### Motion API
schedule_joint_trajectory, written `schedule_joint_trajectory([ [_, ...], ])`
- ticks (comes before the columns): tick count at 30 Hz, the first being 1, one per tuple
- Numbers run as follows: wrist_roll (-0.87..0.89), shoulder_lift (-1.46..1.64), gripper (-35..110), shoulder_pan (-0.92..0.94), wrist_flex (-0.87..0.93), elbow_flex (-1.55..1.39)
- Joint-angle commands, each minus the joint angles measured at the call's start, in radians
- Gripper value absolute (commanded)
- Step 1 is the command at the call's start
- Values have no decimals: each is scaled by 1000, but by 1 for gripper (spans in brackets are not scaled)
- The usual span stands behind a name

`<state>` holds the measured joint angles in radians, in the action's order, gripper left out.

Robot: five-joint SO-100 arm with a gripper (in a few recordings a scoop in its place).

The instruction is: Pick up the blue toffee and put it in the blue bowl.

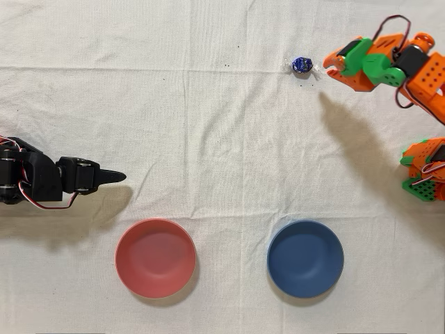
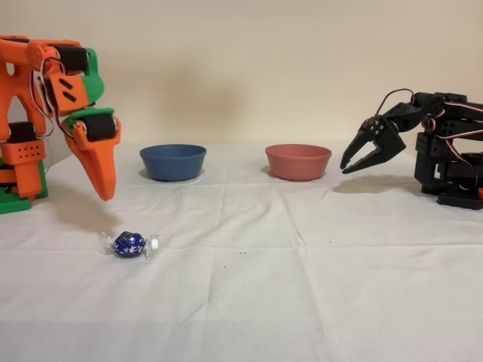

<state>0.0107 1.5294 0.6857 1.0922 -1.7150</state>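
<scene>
A white cloth (image 1: 222, 139) is covering the table. In the overhead view, the orange arm's gripper (image 1: 329, 64) is reaching in from the upper right, its tips sitting just to the right of the blue toffee (image 1: 302, 66). From above, the two fingers are showing a small gap at the tips, with nothing between them. In the fixed view, the gripper (image 2: 104, 190) is pointing downward at the left, hanging above the cloth and clear of the blue toffee (image 2: 129, 243), which is lying on the cloth just below and to the right of the tips. Its twisted clear wrapper ends are sticking out to both sides.

The blue bowl (image 1: 305, 258) is sitting at the lower right in the overhead view, well apart from the sweet, with a pinkish-red bowl (image 1: 155, 257) to its left. In the fixed view, the blue bowl (image 2: 173, 162) and the pinkish-red bowl (image 2: 298, 161) are standing side by side farther back. A black arm (image 1: 49, 181) is standing idle.
</scene>
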Motion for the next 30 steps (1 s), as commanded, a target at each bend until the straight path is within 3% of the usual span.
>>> schedule_joint_trajectory([
  [1,-55,-9,10,28,0,86],
  [12,-32,-129,32,40,0,190],
  [30,81,-259,32,-11,-9,244],
])
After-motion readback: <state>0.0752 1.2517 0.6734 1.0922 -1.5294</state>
